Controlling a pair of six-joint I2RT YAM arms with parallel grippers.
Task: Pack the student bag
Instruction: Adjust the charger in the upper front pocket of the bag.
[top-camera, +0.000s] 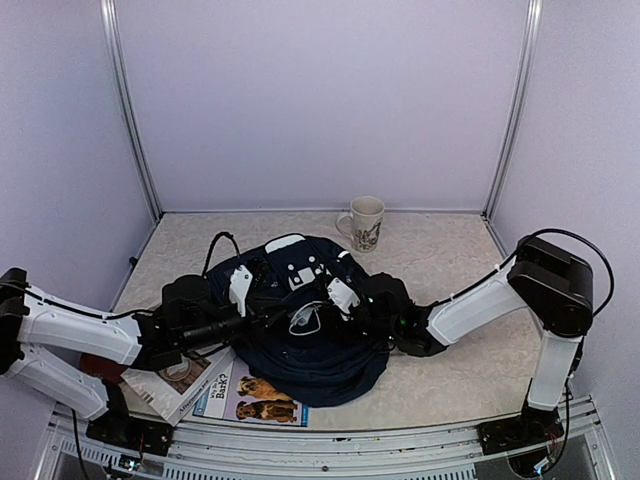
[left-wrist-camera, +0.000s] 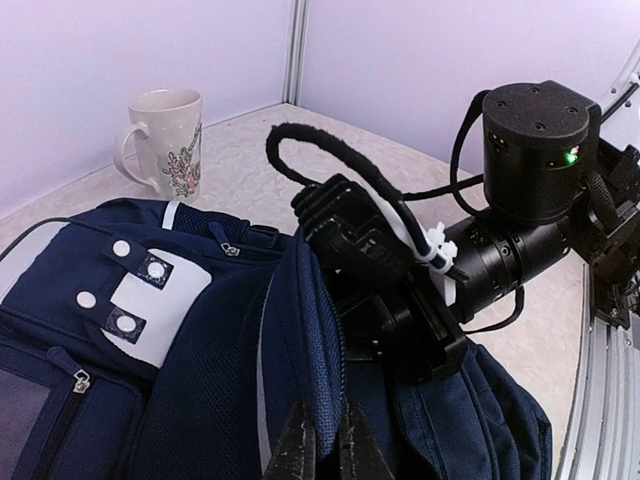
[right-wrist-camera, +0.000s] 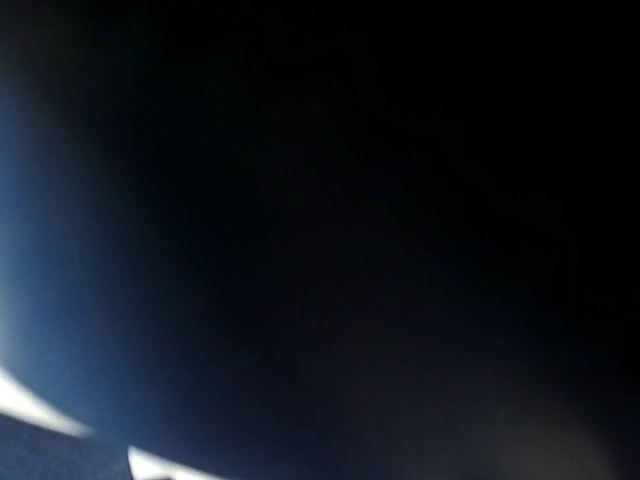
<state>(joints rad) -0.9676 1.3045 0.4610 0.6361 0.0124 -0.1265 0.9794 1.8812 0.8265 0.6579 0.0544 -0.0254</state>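
The left gripper (left-wrist-camera: 326, 446) is clamping the rim of the student bag (left-wrist-camera: 190, 390) between its jaws, and should be lifting it taut; the right gripper (left-wrist-camera: 390, 300) is sitting inside the bag, and I cannot tell its jaws' state.

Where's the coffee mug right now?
In the top view, the mug stands upright at the back of the table, just behind the navy backpack.

My left arm (top-camera: 80, 335) lies low and reaches rightward, wrist level. Its jaws are pinched close on a raised fold of the student bag (top-camera: 320, 365), dark fingertips (left-wrist-camera: 300, 450) almost meeting. My right arm (top-camera: 475, 308) rises from its base, bends sharply and stretches left. Its jaws are buried in fabric, and I cannot tell whether they are open or closed.
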